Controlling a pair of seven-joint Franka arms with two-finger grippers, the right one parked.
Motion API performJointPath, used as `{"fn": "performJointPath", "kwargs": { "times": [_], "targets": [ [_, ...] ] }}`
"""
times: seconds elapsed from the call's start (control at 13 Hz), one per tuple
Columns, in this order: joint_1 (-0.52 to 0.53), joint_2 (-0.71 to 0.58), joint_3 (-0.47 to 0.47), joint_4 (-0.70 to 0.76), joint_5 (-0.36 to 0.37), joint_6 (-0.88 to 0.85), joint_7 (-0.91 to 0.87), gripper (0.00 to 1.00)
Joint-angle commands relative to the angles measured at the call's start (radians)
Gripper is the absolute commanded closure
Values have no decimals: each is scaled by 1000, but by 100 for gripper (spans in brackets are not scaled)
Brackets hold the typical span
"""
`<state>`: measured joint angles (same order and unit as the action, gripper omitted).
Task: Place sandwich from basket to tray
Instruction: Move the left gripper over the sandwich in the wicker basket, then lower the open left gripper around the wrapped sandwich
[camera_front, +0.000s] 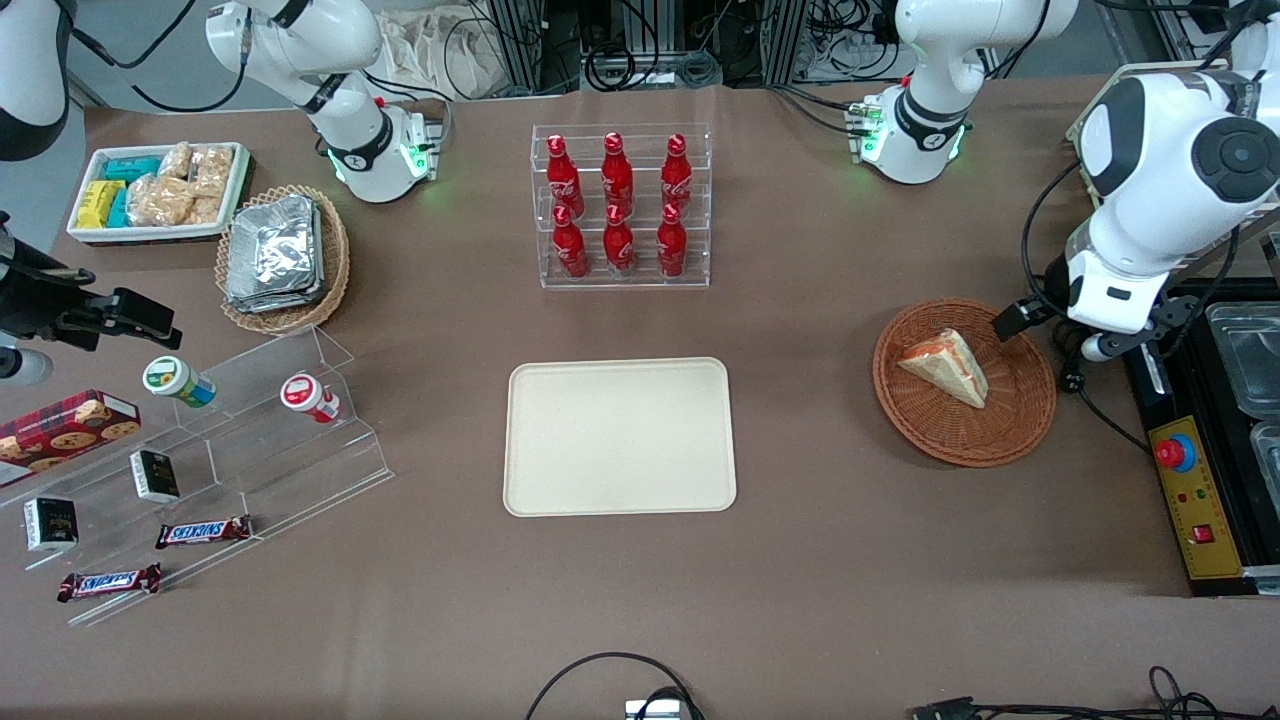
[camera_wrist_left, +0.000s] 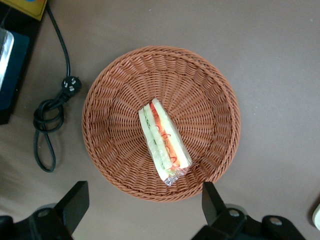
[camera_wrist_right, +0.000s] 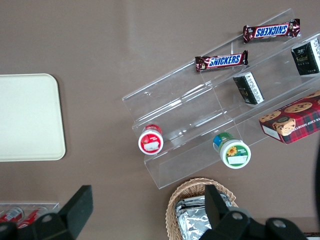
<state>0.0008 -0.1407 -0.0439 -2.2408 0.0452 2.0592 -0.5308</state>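
Observation:
The sandwich (camera_front: 945, 367), a clear-wrapped white-bread wedge with orange-red and green filling, lies in the round reddish-brown wicker basket (camera_front: 1020, 410). In the left wrist view the sandwich (camera_wrist_left: 162, 140) rests near the middle of the basket (camera_wrist_left: 115, 125). My gripper (camera_wrist_left: 144, 205) hangs open above the basket's rim with nothing between its fingers (camera_wrist_left: 75, 202). In the front view the gripper (camera_front: 1050, 338) is over the basket's edge toward the working arm's end. The cream rectangular tray (camera_front: 620, 436) lies flat mid-table with nothing on it.
A coiled black cable with plug (camera_wrist_left: 50, 120) lies beside the basket. A control box with a red button (camera_front: 1190, 490) and metal containers (camera_front: 1245, 350) flank it. A rack of red bottles (camera_front: 620, 205) stands farther from the camera than the tray. An acrylic snack stand (camera_front: 250, 430) is toward the parked arm's end.

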Motion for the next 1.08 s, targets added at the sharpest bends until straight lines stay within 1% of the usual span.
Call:
{"fn": "performJointPath", "kwargs": {
  "times": [0.0,0.23,0.54,0.69,1.0],
  "targets": [
    [4,-37,-5,-95,5,94,-104,0],
    [4,-33,-5,-177,-1,205,-169,0],
    [4,1,-5,-229,-7,303,-242,0],
    [4,16,-5,-269,-16,381,-271,0],
    [-5,88,-7,-273,-22,458,-366,0]
  ]
}}
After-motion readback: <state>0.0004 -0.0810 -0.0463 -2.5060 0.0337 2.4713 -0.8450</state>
